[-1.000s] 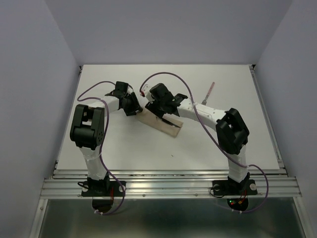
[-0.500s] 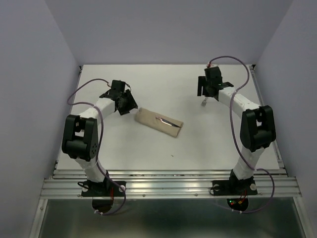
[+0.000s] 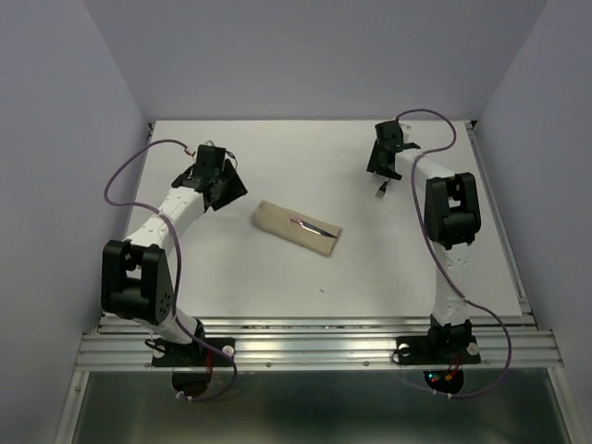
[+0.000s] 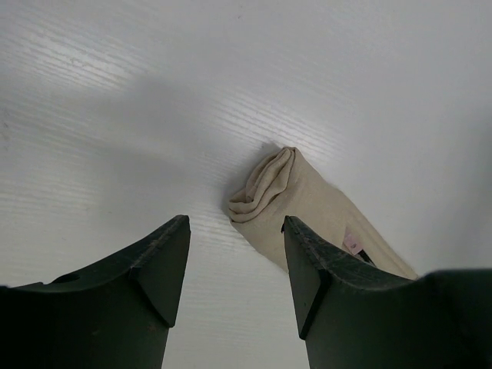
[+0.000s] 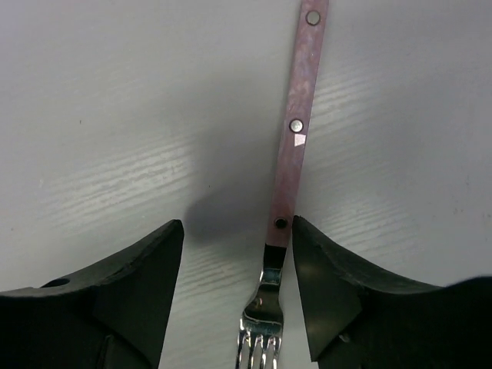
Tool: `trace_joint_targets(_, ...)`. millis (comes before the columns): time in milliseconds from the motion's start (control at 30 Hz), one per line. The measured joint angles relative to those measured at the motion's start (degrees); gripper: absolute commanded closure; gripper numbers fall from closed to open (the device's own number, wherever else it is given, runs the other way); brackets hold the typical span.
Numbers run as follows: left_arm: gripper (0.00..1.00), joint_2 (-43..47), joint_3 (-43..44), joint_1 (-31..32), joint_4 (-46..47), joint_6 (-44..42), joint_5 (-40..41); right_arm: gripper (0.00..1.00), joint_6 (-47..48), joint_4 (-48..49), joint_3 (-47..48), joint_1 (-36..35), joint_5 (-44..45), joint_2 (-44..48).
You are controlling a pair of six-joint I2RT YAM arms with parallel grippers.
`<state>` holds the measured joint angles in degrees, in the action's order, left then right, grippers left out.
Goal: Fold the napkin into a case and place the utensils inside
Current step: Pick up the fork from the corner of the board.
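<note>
left gripper: has backed off to the left over the last second; jaws spread, nothing between them; the case end lies just ahead of it.
right gripper: a second ago over the case, now swung to the far right of the worktop; jaws apart, low over the fork, not clamped.
case: folded, mid-worktop, lying at a slant; same spot as before, now free of both arms.
knife: tucked in, a dark sliver showing at the fold; a bit of pink handle peeps out in the left wrist view.
fork: flat on the worktop, well apart from the case; its neck sits between the right jaws, close to one side.
meaning: knife step looks done; fork pickup is the step in hand.
watch: fork sits off-centre in the jaws and may skew on closing.
</note>
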<state>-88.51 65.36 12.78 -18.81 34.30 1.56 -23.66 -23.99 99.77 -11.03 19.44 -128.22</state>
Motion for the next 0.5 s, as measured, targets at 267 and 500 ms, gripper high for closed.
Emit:
trace_joint_targets(267, 0.38, 2.03, -0.02, 0.0, -0.76, -0.66, 0.37, 0.89, -0.98, 0.0, 3.04, 0.09, 0.94, -2.75)
trace_joint_targets(500, 0.38, 1.99, -0.13, 0.0, -0.72, -0.85, -0.24, 0.99, 0.83, 3.54, -4.0, 0.11, -1.68, 1.31)
